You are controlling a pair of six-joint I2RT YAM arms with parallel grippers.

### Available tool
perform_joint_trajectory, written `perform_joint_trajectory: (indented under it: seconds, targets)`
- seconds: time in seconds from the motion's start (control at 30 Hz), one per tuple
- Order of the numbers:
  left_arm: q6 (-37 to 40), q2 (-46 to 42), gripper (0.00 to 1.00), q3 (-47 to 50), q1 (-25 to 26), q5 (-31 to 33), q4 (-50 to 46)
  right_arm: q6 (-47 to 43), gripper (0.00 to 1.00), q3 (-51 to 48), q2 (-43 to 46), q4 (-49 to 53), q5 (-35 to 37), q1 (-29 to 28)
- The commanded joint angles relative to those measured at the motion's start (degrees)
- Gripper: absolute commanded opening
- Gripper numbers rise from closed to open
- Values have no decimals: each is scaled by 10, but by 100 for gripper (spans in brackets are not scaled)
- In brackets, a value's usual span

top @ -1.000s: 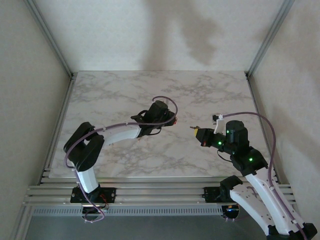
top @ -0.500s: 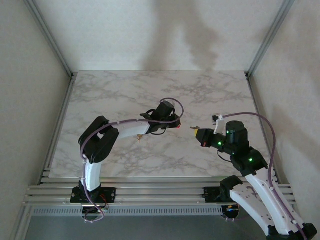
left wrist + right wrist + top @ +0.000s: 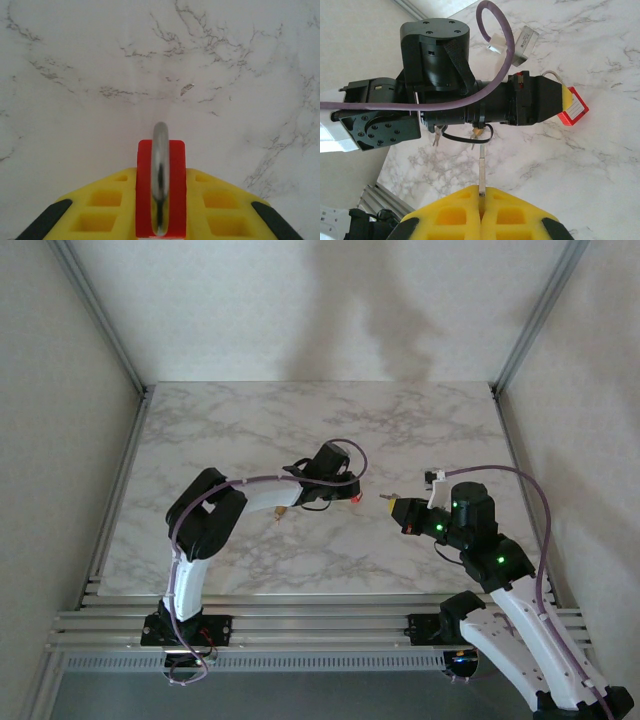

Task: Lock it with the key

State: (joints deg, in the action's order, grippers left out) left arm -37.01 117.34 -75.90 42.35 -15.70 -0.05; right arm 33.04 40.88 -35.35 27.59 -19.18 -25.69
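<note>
Left gripper is clenched on the small red padlock with a silver metal shackle. Its yellow fingers press the padlock's two sides, and the shackle points away from the wrist over the white, grey-veined marble table. Right gripper is clamped tight on the thin silver key just right of the padlock in the top view, key tip towards it and a strip of bare marble between them. In the right wrist view the blade lines up with the left arm's black wrist housing and purple cable, with the padlock up and right of the key tip.
</note>
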Motion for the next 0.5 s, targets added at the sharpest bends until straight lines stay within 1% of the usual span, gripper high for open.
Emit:
perform_joint_trajectory:
  seconds: [0.0, 0.1, 0.23, 0.47]
  targets:
    - [11, 15, 0, -17, -11, -20, 0, 4, 0, -8, 2, -18, -4, 3]
    - [8, 19, 0, -15, -16, -29, 3, 4, 0, -9, 0, -18, -5, 3]
    - [10, 23, 12, -15, -19, -35, 5, 4, 0, -9, -1, -18, -6, 4]
    - [18, 24, 29, -20, -21, -31, -1, 5, 0, -9, -4, -19, -8, 3]
